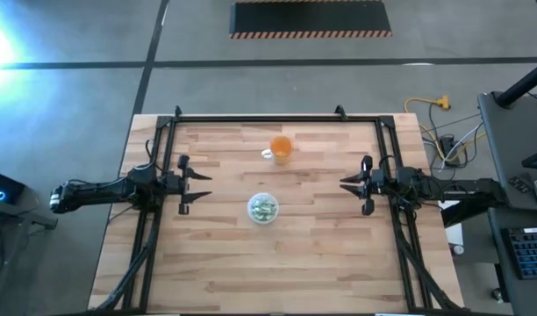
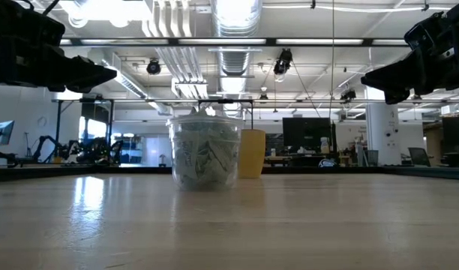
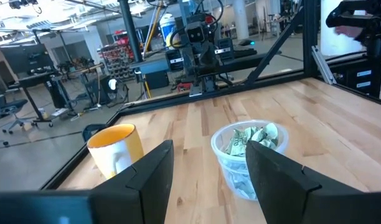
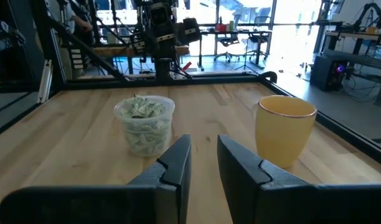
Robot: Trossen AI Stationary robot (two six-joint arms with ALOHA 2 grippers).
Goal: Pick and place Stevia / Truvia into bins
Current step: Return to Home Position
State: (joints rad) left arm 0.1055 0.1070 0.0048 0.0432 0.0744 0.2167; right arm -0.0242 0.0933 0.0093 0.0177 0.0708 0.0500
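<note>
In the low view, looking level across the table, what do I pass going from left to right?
left gripper → clear container filled with Stevia sachets → orange cup → right gripper

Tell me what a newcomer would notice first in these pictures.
A clear round container stuffed with green and white Stevia packets stands mid-table on the wooden table, with an orange cup apart from it, nearer the far edge. The left arm and right arm sit at opposite sides, jaws open and empty.
</note>
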